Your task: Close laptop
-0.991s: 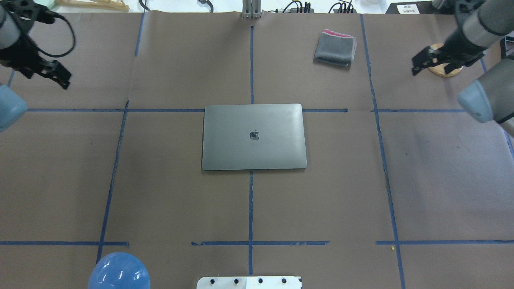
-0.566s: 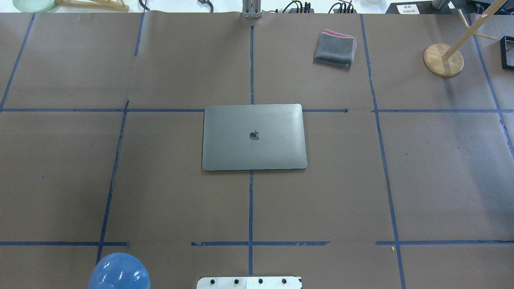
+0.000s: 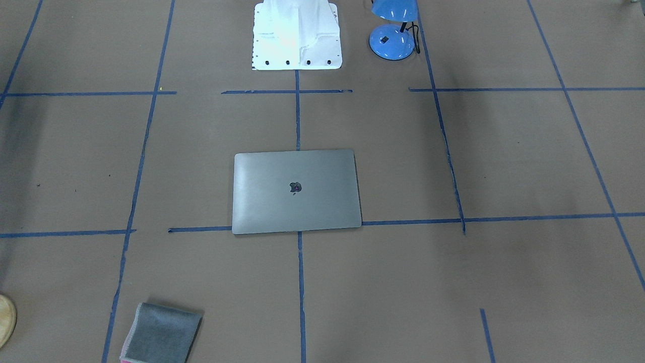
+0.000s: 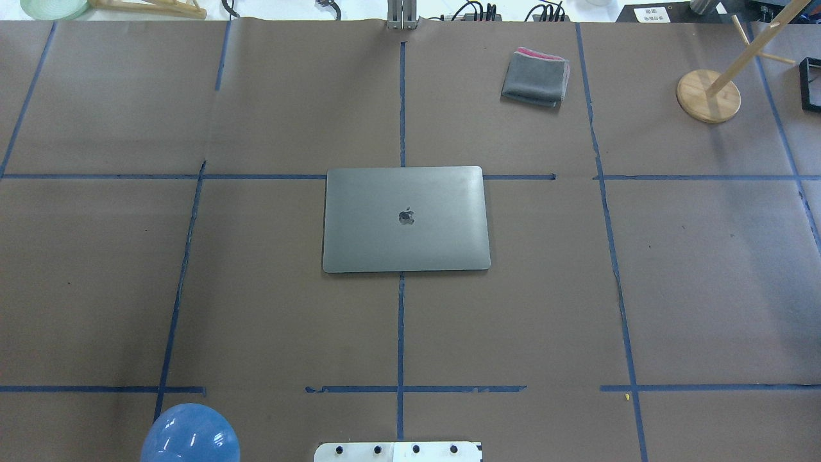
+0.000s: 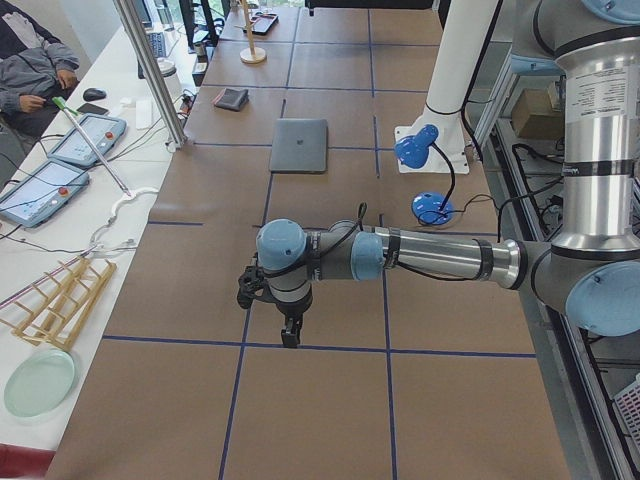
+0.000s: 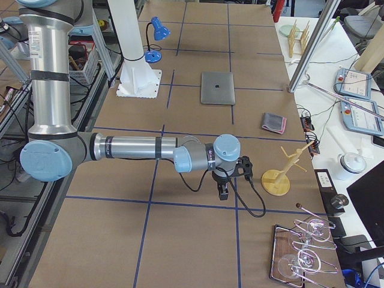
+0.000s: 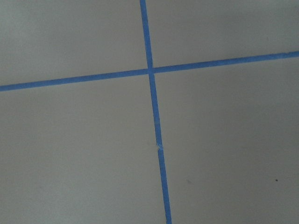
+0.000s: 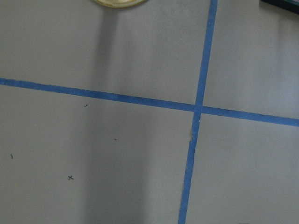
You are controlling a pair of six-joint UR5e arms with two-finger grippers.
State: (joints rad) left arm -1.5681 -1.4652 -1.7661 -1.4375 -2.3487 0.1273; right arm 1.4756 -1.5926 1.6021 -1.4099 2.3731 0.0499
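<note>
The space-grey laptop (image 4: 406, 219) lies flat in the middle of the table with its lid down and the apple logo up; it also shows in the front-facing view (image 3: 296, 190). Neither gripper shows in the overhead or front-facing views. My left gripper (image 5: 290, 335) hangs over bare table far from the laptop (image 5: 300, 144), seen only in the exterior left view. My right gripper (image 6: 223, 193) hangs low over the table beside a wooden stand, far from the laptop (image 6: 217, 88). I cannot tell whether either is open or shut. The left wrist view shows only brown paper and blue tape; the right also shows the edge of the stand's base.
A folded grey cloth (image 4: 535, 78) lies at the far right of centre. A wooden stand (image 4: 708, 96) is at the far right corner. A blue lamp (image 4: 190, 434) stands near the robot base (image 3: 296, 35). A glass tray (image 6: 306, 255) sits past the stand.
Both arms, at the overhead view's upper corners one second ago, have moved out of that view. The laptop has not moved.
</note>
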